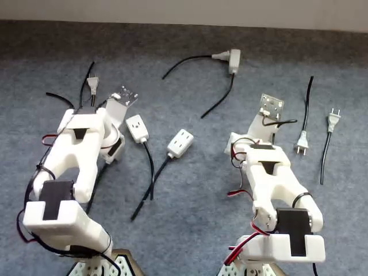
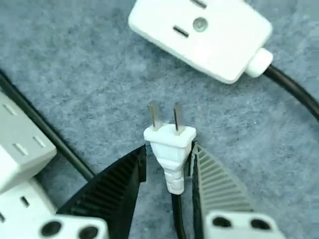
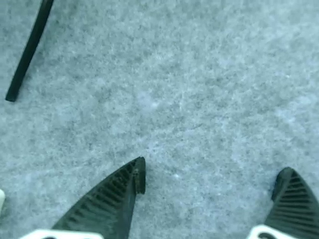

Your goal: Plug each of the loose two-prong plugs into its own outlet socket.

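Between the ribbed black jaws of our left gripper point(image 2: 168, 154) sits a white two-prong plug point(image 2: 169, 144) on a black cord point(image 2: 177, 216), its prongs pointing at a white plastic outlet socket point(image 2: 199, 35) just ahead, not touching. Our right gripper point(image 3: 212, 177) hangs released over grey carpet point(image 3: 199, 74).
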`<action>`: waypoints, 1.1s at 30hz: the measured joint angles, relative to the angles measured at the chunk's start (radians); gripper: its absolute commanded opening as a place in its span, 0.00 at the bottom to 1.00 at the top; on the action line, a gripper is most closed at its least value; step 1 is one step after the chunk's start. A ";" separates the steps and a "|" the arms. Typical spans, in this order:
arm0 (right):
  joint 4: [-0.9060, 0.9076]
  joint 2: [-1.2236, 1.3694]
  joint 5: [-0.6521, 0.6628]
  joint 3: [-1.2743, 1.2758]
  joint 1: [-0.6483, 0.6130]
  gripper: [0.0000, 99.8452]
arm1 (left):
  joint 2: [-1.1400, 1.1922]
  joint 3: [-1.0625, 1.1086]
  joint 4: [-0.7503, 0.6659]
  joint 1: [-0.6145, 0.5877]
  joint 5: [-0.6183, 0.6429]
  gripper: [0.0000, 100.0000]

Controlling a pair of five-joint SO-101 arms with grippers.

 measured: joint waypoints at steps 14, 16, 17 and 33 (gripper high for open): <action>0.000 0.000 0.000 -0.002 0.000 0.39 | 0.000 -0.009 -0.011 -0.041 -0.018 0.15; 0.000 0.000 0.000 -0.002 0.000 0.39 | 0.000 -0.023 -0.011 -0.041 -0.018 0.15; 0.000 0.000 0.000 -0.002 0.000 0.39 | 0.000 -0.028 -0.011 -0.041 -0.018 0.15; 0.000 0.000 0.000 -0.002 0.000 0.39 | 0.000 -0.051 -0.025 -0.020 -0.018 0.15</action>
